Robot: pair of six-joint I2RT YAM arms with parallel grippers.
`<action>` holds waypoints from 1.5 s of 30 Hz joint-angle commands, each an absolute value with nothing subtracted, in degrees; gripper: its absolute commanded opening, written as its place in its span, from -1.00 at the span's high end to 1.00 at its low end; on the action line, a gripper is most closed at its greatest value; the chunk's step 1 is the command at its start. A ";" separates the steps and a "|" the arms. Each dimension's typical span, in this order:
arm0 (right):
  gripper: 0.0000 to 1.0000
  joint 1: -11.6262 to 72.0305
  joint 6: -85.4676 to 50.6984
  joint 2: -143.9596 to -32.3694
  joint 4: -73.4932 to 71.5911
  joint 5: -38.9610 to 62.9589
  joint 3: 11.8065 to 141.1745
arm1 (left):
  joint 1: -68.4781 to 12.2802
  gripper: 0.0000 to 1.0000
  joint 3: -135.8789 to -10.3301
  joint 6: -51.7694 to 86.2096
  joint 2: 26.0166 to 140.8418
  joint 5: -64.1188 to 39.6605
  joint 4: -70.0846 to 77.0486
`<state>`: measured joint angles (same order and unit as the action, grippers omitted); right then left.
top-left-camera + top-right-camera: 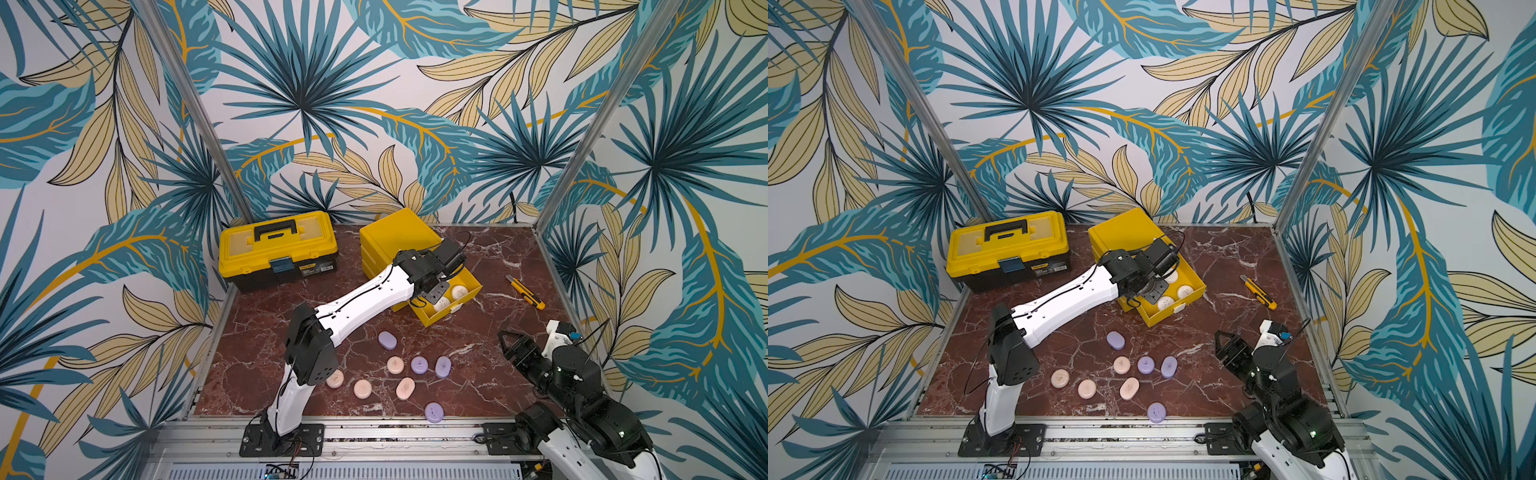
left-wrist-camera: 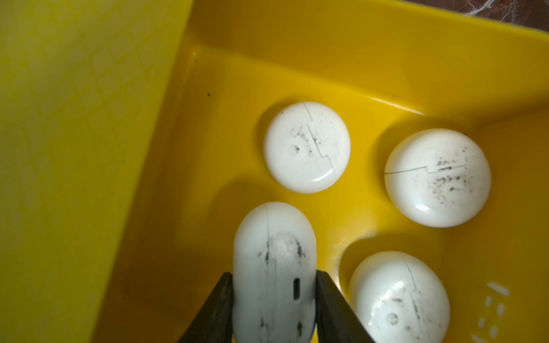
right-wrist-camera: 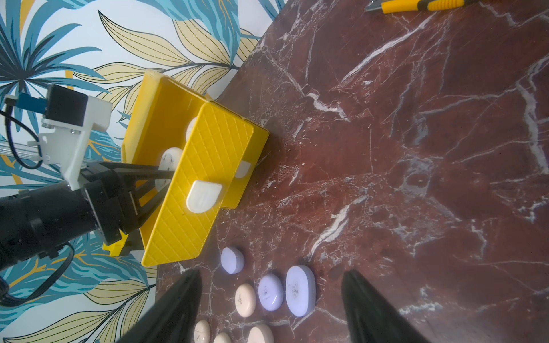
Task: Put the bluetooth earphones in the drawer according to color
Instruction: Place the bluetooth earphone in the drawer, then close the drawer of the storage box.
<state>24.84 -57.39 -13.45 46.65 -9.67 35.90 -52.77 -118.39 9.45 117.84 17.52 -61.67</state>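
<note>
– White earphone case [image 2: 273,237]: where?
– Inside the open yellow drawer [image 2: 326,68], clamped by the left hand [image 2: 274,274], beside three other white cases [image 2: 306,147]. Right hand [image 3: 271,274], released, hovers well apart from the drawer.

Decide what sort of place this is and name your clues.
Probably a robot lab test cell, not a home: a left arm and right arm bolted to a metal rail, leaf-print panels boxing in a marble-look tabletop, and staged props like the toolbox.
</note>
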 commanded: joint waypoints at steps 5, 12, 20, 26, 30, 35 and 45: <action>-0.58 24.70 -56.96 -13.18 47.27 -10.59 35.24 | -52.56 0.00 -117.07 10.34 119.57 17.40 -62.75; -0.59 24.69 -56.89 -13.51 47.14 -10.67 35.46 | -52.33 -0.21 -117.48 10.57 119.60 17.97 -62.96; -0.59 24.70 -56.25 -15.11 46.18 -10.15 36.39 | -53.24 -0.32 -118.93 8.19 111.83 18.96 -59.76; -0.58 24.70 -56.51 -16.39 44.02 -8.56 35.62 | -55.72 -0.24 -118.28 6.37 102.57 19.82 -54.22; -0.44 24.70 -56.94 -18.48 40.38 -6.02 34.59 | -52.76 0.14 -118.48 5.36 101.69 22.52 -53.75; 0.05 24.66 -57.66 -23.78 34.52 -1.15 34.45 | -45.83 0.50 -117.16 5.43 106.42 20.52 -51.47; 0.48 24.70 -58.59 -31.17 24.52 1.29 32.90 | -38.96 1.00 -125.95 7.46 116.82 14.71 -52.96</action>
